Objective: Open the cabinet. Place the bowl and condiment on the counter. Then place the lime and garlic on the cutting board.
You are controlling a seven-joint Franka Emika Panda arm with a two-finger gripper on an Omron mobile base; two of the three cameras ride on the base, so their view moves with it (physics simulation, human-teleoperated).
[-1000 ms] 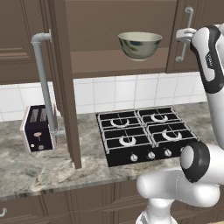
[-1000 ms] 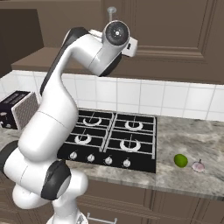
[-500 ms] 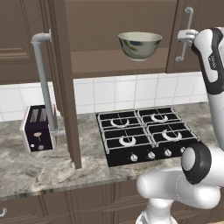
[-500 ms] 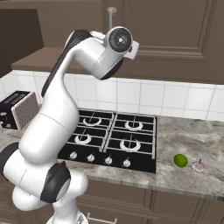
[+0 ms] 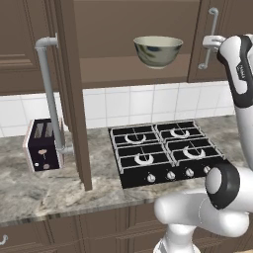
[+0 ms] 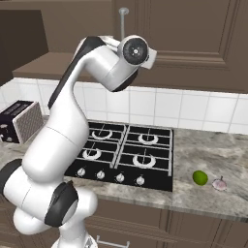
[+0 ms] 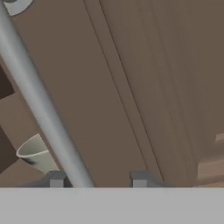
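- We are working on the first step, opening the cabinet (image 5: 123,44): its left door (image 5: 71,94) is already standing swung out, edge-on to us, and the right door (image 5: 225,39) is shut.
- We are seeing the gripper (image 7: 97,178) up at the right door's grey bar handle (image 7: 39,100); in the hand view the bar is running between the two finger tips (image 7: 56,178), nearer the left-hand one.
- The tips are sitting apart on either side of the bar; we cannot tell from these frames whether they are pressing on it yet or standing free.
- The bowl (image 5: 157,50) is sitting on the cabinet shelf (image 5: 128,71), upright, just left of the shut door; part of its rim is also showing in the hand view behind the handle.
- The lime (image 6: 200,178) is lying on the counter (image 6: 213,160) to the right of the hob (image 6: 123,155), with a small pale bulb, probably the garlic (image 6: 220,184), just beside it.
- A toaster (image 5: 43,146) is standing on the counter left of the hob, behind the open door.
- Our judgement: the next move is calling for a firm hold on the bar, then a pull along the door's arc, hinge to the right, keeping the wrist turning with the handle.
- Risk we are noting: the bar slipping out if the pull begins before the hold is secure.
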